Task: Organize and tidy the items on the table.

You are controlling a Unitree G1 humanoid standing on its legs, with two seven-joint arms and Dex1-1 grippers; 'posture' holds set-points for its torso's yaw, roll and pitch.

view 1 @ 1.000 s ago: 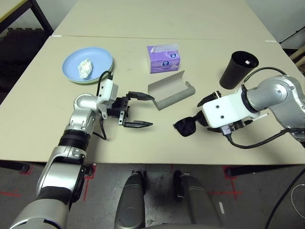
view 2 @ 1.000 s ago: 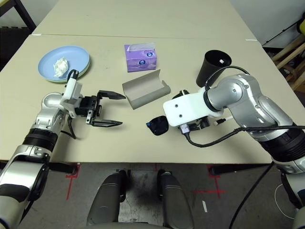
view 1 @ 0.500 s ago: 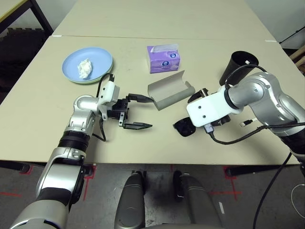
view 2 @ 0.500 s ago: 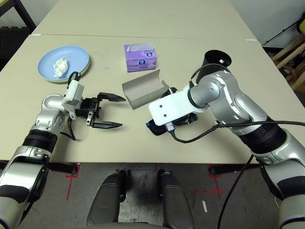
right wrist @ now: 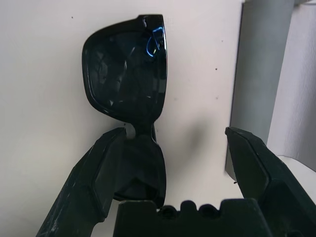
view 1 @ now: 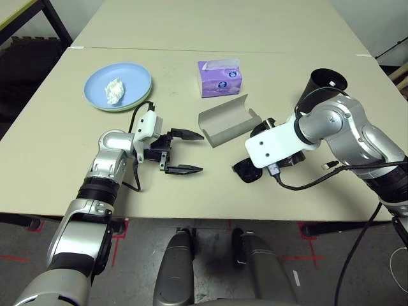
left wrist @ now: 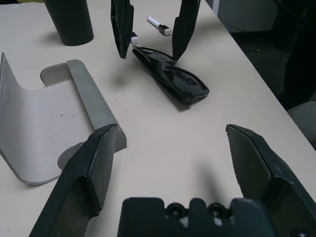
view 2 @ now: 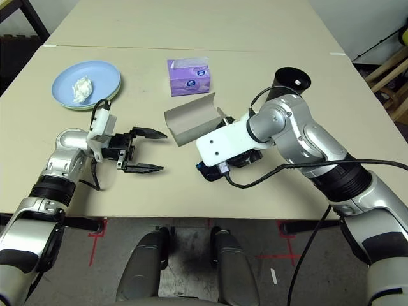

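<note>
The black sunglasses [view 1: 245,170] lie folded on the table [view 1: 191,197], just in front of the open grey glasses case [view 1: 228,120]. My right gripper [right wrist: 180,143] hangs open right above them, one finger over a lens, the other beside the case wall [right wrist: 259,74]. My left gripper [view 1: 201,153] is open and holds nothing, a short way left of the case. The left wrist view shows the sunglasses [left wrist: 170,76], the case [left wrist: 49,113] and the right gripper [left wrist: 149,55] beyond. A light blue plate on a pale green one [view 1: 118,86] carries the white tissue wad [view 1: 115,90]. The black cup [view 1: 322,92] stands upright at the right.
A purple tissue box [view 1: 220,78] stands behind the case. A white pen [left wrist: 159,25] lies on the table past the sunglasses, near the cup [left wrist: 69,19]. A cable [view 1: 299,185] loops from my right wrist over the table's front right.
My right arm has swung left, bringing its open gripper over the sunglasses next to the case. The left gripper has barely moved, still open.
</note>
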